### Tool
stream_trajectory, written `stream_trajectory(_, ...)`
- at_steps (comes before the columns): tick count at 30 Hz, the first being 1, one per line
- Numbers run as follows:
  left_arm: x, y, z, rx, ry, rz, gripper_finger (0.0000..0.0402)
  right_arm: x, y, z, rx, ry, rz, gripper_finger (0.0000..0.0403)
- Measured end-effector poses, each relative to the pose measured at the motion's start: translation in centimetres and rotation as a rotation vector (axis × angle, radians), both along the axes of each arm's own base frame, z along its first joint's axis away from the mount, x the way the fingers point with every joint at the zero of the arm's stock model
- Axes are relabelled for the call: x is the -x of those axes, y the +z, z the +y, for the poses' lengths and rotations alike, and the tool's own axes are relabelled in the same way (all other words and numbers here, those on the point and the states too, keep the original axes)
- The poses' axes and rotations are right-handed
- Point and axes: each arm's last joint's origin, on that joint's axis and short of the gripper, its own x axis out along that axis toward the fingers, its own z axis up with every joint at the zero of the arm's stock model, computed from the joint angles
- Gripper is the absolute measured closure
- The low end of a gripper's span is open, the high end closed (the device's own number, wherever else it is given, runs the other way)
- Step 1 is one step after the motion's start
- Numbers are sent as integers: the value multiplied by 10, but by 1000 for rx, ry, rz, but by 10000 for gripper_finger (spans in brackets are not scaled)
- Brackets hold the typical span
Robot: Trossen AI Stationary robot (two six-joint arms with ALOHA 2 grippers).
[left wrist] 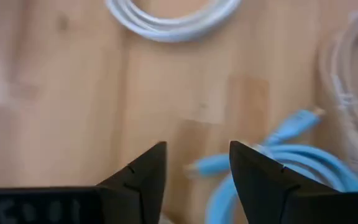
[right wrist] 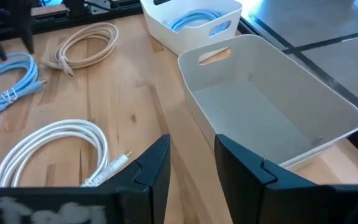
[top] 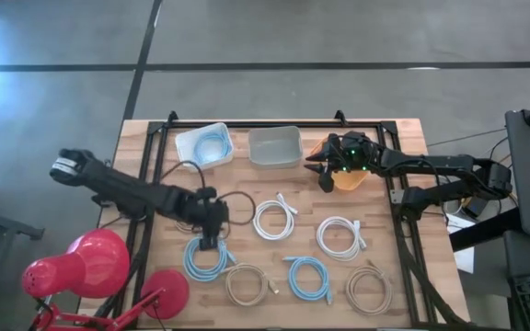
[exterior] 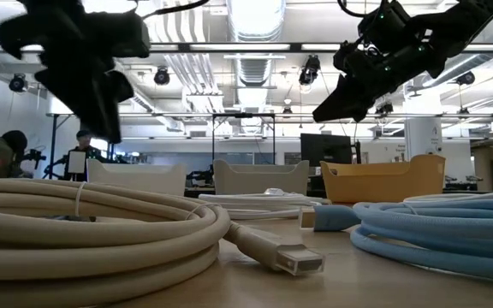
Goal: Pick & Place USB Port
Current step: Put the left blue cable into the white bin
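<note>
Several coiled USB cables lie flat on the wooden table: two white (top: pixel 274 219) (top: pixel 340 237), two blue (top: pixel 207 258) (top: pixel 307 278) and three beige (top: pixel 247 284) (top: pixel 368 290). My left gripper (top: pixel 212 239) hangs open just above the left blue cable (left wrist: pixel 291 158), whose plug end shows between its fingers (left wrist: pixel 197 165). My right gripper (top: pixel 325 181) is open and empty in the air between the grey bin (top: pixel 275 145) and the orange bin (top: pixel 352 178). In its wrist view the right gripper (right wrist: pixel 191 162) looks over the grey bin (right wrist: pixel 272 106).
A white bin (top: pixel 201 145) at the far edge holds a blue cable (right wrist: pixel 194 22). The grey bin is empty. A red desk lamp (top: pixel 95 271) stands at the near left corner. A black frame (top: pixel 155 175) runs along the table's sides. Bare wood (top: pixel 247 179) lies between bins and coils.
</note>
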Motion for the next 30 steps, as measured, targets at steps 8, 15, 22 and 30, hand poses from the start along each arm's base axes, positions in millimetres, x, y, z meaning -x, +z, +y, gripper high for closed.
stream_trajectory(8, 2, -31, -28, 65, -3, 155, 225, 0, 0, 0, -1, -1, 0, 284)
stream_trajectory(15, 6, -61, -28, 19, 8, 276, 225, 0, 0, 0, 0, 0, 0, 284)
stream_trajectory(22, 4, -72, -30, -17, -51, 312, 261, 0, 0, 0, 1, 0, -1, 284)
stream_trajectory(30, 4, -58, -29, 17, -40, 218, 386, 0, 0, 0, 1, 0, -1, 284)
